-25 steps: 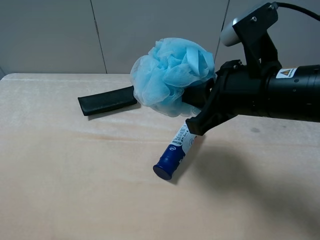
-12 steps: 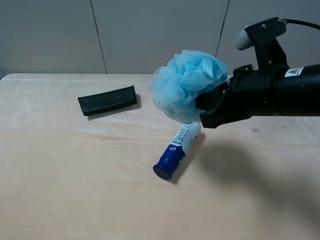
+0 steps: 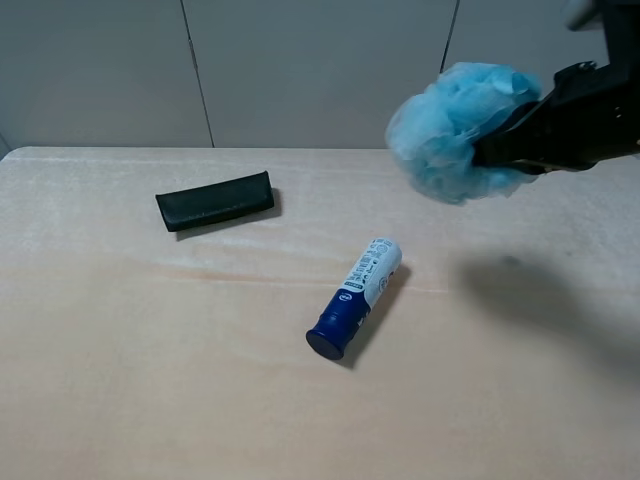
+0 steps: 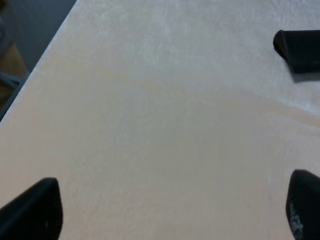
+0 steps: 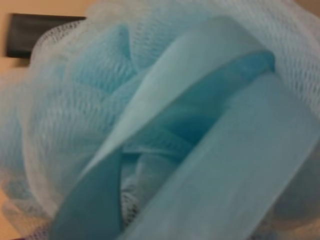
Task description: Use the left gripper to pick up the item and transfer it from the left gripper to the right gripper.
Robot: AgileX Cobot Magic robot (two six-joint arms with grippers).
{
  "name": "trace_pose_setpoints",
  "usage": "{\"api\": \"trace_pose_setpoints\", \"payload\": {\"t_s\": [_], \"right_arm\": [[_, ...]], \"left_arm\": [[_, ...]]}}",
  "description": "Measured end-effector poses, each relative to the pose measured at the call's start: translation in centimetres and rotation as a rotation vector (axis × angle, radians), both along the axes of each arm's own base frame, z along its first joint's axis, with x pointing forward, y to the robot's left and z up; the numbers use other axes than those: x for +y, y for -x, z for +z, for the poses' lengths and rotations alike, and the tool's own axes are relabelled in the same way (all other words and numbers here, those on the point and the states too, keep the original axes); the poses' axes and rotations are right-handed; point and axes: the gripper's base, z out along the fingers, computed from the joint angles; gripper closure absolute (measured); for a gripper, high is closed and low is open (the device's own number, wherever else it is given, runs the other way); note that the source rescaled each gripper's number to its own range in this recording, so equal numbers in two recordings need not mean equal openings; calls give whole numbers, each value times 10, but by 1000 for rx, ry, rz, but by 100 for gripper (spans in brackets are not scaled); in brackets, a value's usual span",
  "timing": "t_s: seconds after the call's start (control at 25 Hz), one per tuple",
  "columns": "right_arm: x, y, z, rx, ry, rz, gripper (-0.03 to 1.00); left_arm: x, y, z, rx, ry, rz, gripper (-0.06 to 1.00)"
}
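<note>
The light blue mesh pouf [image 3: 455,130] hangs in the air above the table's back right, held by my right gripper [image 3: 502,146], whose black jaws are shut on it. In the right wrist view the pouf [image 5: 165,130] fills nearly the whole picture and hides the jaws. My left gripper [image 4: 170,210] shows only in the left wrist view: its two black fingertips [image 4: 35,210] stand wide apart and empty above bare table. It is out of the exterior high view.
A black flat case [image 3: 214,200] lies at the back left of the beige table [image 3: 150,350]; its end shows in the left wrist view [image 4: 299,50]. A blue-and-white tube [image 3: 356,297] lies near the middle. The table's left edge [image 4: 37,70] is close to the left gripper.
My right gripper has moved right with the pouf, away from above the tube and toward the frame's right edge.
</note>
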Motion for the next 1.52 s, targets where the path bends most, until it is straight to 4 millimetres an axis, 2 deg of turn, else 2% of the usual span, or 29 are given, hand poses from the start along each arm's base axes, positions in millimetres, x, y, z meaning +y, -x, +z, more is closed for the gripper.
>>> {"api": "trace_pose_setpoints", "payload": {"t_s": [0.08,0.12,0.24,0.28,0.44,0.64,0.8,0.84,0.88,0.92,0.96,1.0,1.04,1.12,1.2,1.36,1.52], "right_arm": [[-12,-9,1,49,21,-59,95],[-12,-9,1,49,21,-59,95],[-29,-26,-7,144,59,-138,95],[-36,-40,-13,180,68,-175,96],[-41,-70,-31,244,86,-199,97],[-40,-101,-69,355,118,-196,97],[-40,-112,-97,435,131,-197,94],[-40,-113,-101,446,130,-200,83],[-40,-114,-103,454,128,-204,67],[-40,-114,-104,457,126,-209,42],[-40,-114,-104,459,122,-214,24],[-40,-114,-103,461,120,-217,13],[-39,-114,-103,470,119,-217,7],[-39,-113,-99,493,122,-205,0],[-38,-113,-86,508,119,-188,-2],[-36,-108,-37,472,102,-165,-3],[-36,-90,12,417,69,-174,-3]], "left_arm": [[0,0,0,0,0,0,2],[0,0,0,0,0,0,2],[0,0,0,0,0,0,2],[0,0,0,0,0,0,2],[0,0,0,0,0,0,2],[0,0,0,0,-1,0,2],[0,0,0,0,-1,0,2],[0,0,0,0,-1,0,2],[0,0,0,0,-1,0,2],[0,0,0,0,-1,0,2],[0,0,0,0,-1,0,2],[0,0,0,0,-1,0,2],[0,0,0,0,-1,0,2],[0,0,0,0,-1,0,2],[0,0,0,0,-1,0,2],[0,0,0,0,-1,0,2],[0,0,0,0,-1,0,2]]}}
